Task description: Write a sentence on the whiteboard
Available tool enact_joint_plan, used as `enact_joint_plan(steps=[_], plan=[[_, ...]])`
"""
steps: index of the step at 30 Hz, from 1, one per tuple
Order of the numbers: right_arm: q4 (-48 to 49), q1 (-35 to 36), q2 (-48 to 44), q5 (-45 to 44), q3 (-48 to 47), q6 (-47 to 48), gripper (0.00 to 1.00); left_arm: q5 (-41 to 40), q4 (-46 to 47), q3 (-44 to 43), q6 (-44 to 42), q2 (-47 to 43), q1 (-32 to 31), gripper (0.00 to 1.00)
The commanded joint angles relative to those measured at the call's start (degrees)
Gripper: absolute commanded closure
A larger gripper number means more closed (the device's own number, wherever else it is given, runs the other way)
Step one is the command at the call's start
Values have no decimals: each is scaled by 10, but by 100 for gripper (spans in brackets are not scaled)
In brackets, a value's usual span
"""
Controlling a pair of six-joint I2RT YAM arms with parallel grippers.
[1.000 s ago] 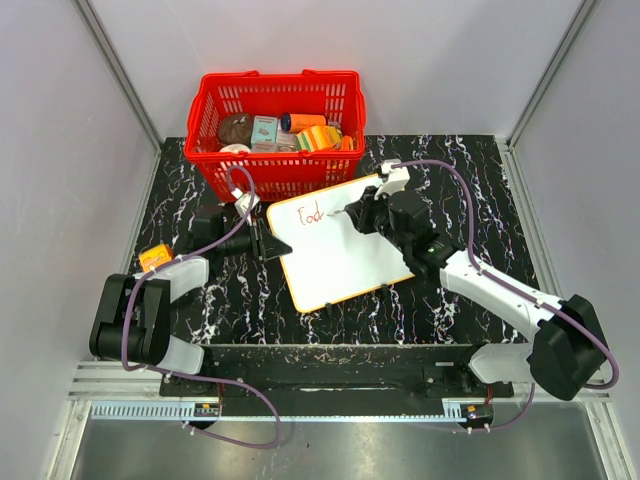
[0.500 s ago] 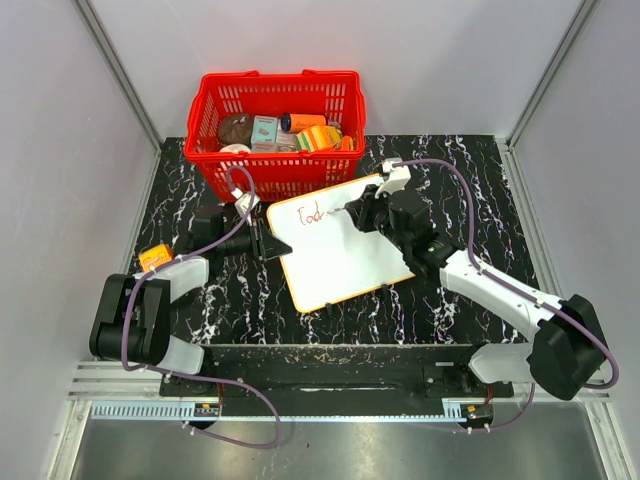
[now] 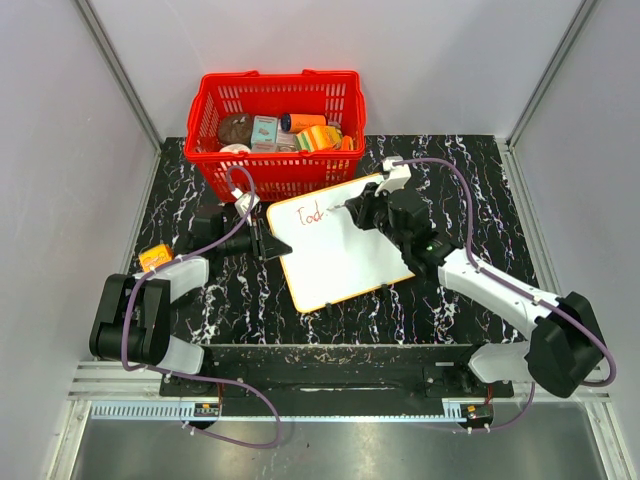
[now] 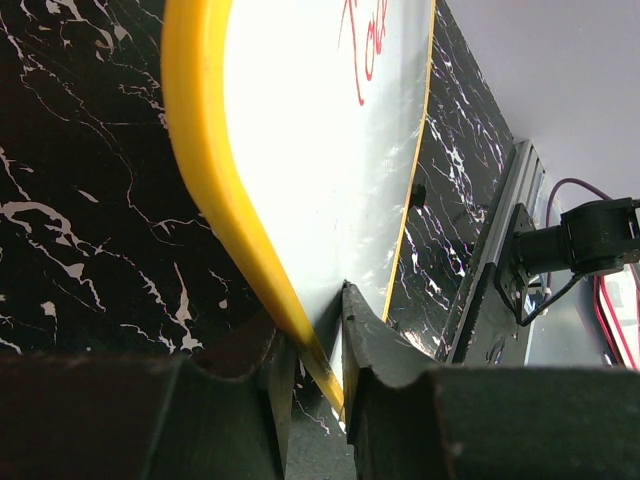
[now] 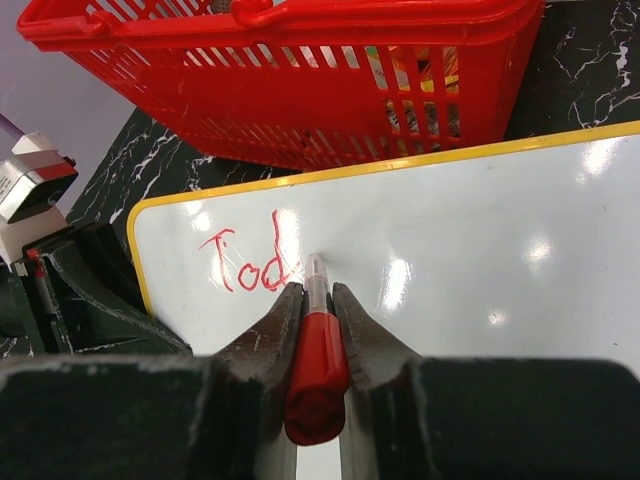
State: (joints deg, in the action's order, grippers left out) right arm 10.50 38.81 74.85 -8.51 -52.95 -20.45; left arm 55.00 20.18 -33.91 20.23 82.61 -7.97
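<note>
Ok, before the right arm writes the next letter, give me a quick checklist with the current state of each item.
1. Marker clamped between the right gripper fingers: ok.
2. Marker tip placed just right of the lettering, which reads "Tod": ok. Actual contact with the surface: cannot tell.
3. Left gripper shut on the yellow edge of the whiteboard: ok.
4. Blank board to the right for more letters: ok.
5. Red basket beyond the far edge, off the writing line: ok.

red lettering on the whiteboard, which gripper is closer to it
Right. The right gripper holds a red marker with its tip just after the last letter of the lettering. The left gripper clamps the whiteboard's yellow rim, with blank board between it and the writing.
</note>
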Motion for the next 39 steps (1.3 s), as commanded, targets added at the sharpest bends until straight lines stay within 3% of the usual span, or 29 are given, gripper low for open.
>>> enact_joint_plan(steps=[1,20,39], plan=[[29,-5,14,-10,-27,-5,100,-31,-2,9,-63,4,-13,100],[3,-6,0,31,0,-12,100,-31,-3,9,-63,4,-13,100],[-6,-6,-9,3,11,-8,100,-31,-3,9,-64,4,-14,100]])
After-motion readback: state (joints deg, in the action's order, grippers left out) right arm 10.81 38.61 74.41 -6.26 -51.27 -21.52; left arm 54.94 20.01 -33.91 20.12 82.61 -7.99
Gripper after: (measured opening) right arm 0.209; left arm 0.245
